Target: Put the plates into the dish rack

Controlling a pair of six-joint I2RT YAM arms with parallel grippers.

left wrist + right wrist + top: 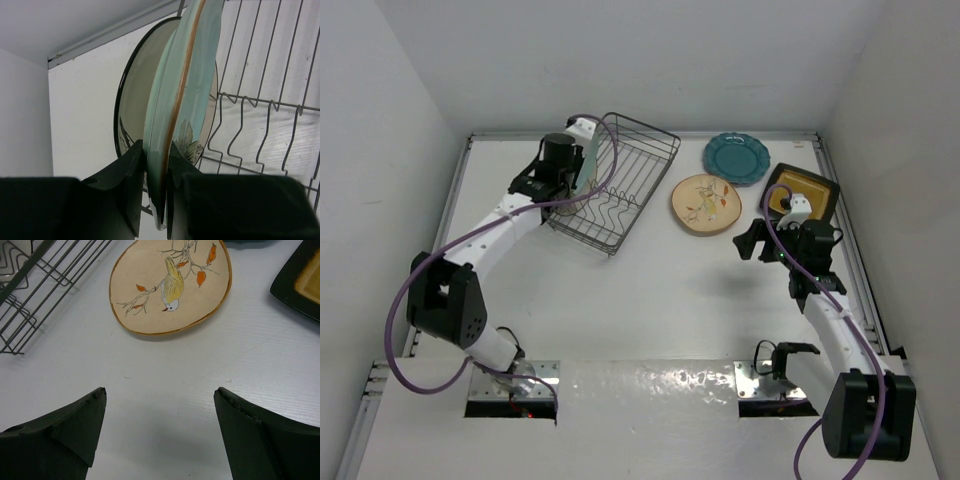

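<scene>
Our left pincer [156, 172] clamped on pale aqua plate [177, 100] at dish rack [620, 200], right pincer [160, 392] wide, empty, over white table [650, 300], white walls [620, 60]

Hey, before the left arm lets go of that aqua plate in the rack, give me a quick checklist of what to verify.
1. The left fingers shut on the aqua plate: ok.
2. That plate upright inside the dish rack: ok.
3. Its lower edge seated between divider wires: cannot tell, the fingers hide it.
4. The grey plate standing behind it: ok.
5. The right fingers open, holding nothing: ok.
6. The cream plate, teal plate and amber plate loaded: not ok, flat on the table.
</scene>
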